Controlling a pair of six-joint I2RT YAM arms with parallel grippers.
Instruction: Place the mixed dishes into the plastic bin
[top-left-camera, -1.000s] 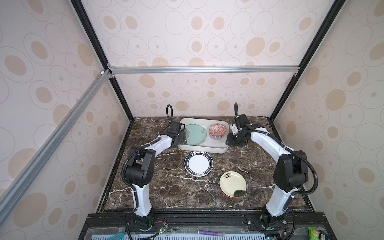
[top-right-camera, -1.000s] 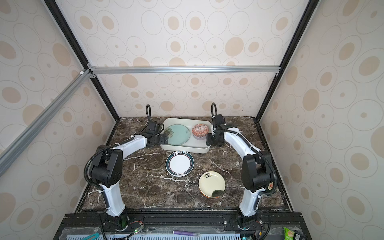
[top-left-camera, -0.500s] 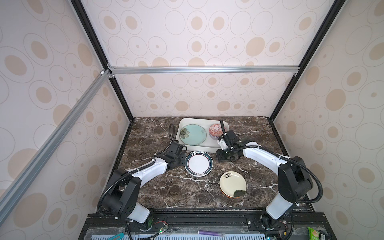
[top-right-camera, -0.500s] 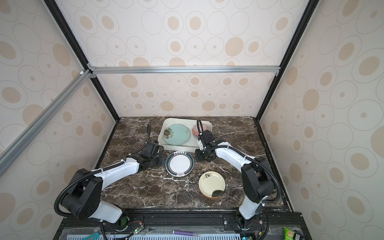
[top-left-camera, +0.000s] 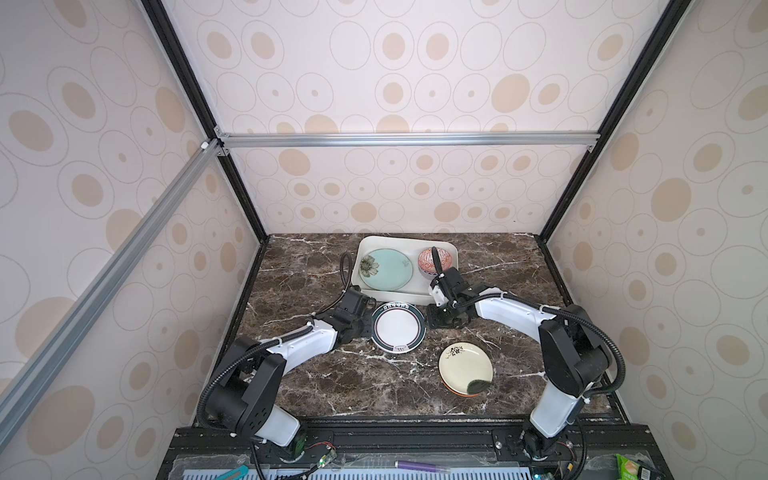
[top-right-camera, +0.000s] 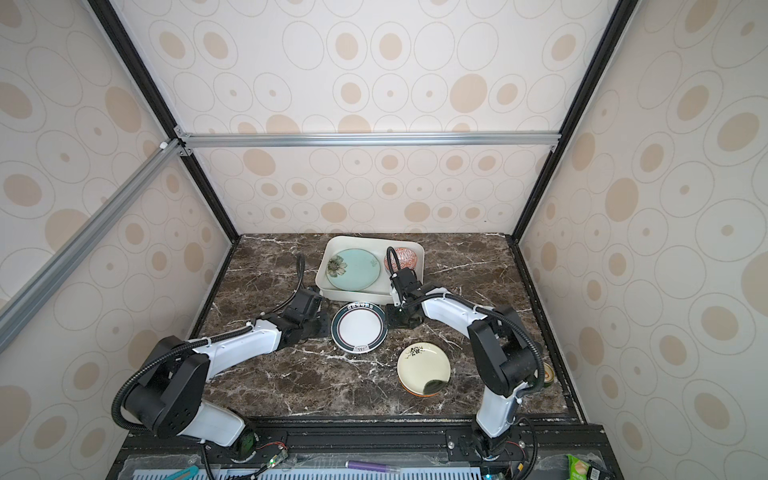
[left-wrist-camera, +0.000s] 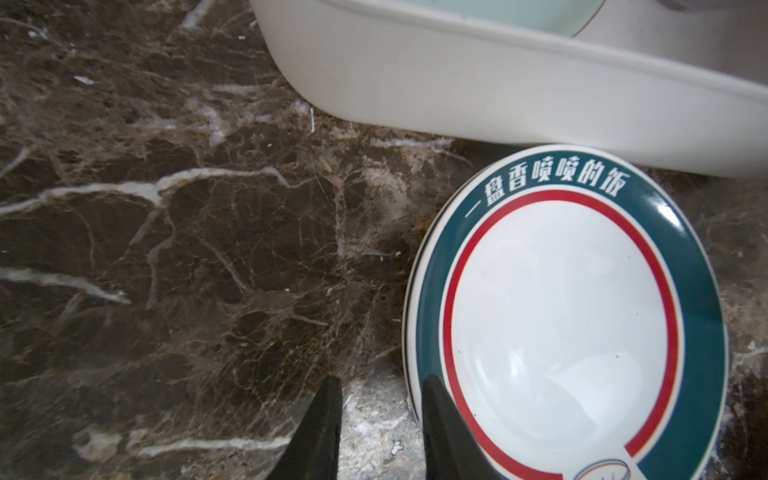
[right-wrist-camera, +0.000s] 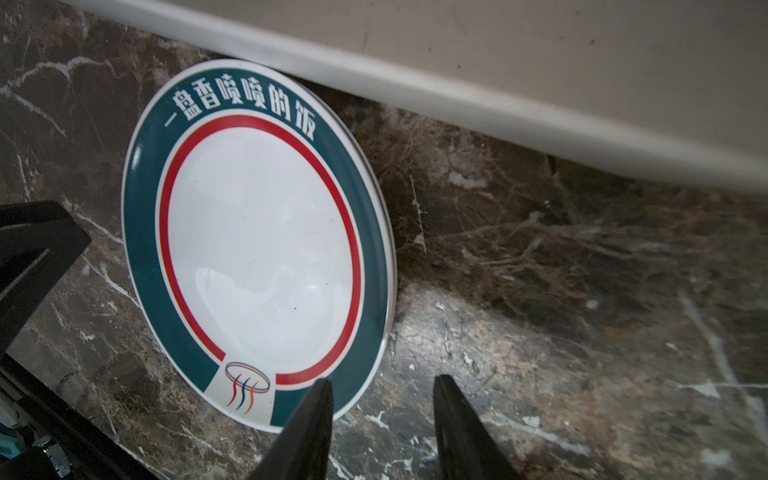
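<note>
Straddling green-rimmed plate (left-wrist-camera: 561, 324): left claw (left-wrist-camera: 382, 380)

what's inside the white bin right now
A pale teal plate and a red-white patterned bowl sit in the bin. The right arm's cable crosses the bowl, and anything under the plate is hidden.

The green-rimmed plate (left-wrist-camera: 561, 316) reads, apparently, "一盘香喷喷的饭" — along its rim.

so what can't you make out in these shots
left claw, right claw: grip on green-rimmed plate unclear; wrist views show tips straddling its rim, not contact; both top views too small
patterned bowl: partly behind right arm's cable in both top views
floral plate: hides what's stacked beneath
</note>
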